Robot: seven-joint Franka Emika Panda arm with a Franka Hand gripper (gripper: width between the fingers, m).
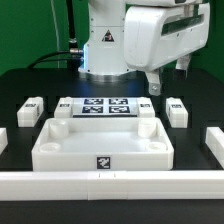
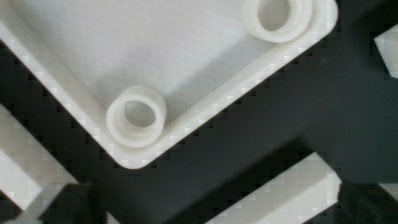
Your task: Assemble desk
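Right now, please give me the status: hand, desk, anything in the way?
Hand raised, carries nothing visible, jaws open. Desk slab flat, seen sockets empty. Legs loose beside it. Nothing seen in the way.

The arm (image 1: 150,35) is glossy white, made of rounded, bulging shells. Its base column (image 1: 103,45) bears a small black triangular mark, with a bluish glow at its six o'clock. Dark cables (image 1: 72,30) hang at its nine o'clock. The gripper (image 1: 155,80) looks grey.
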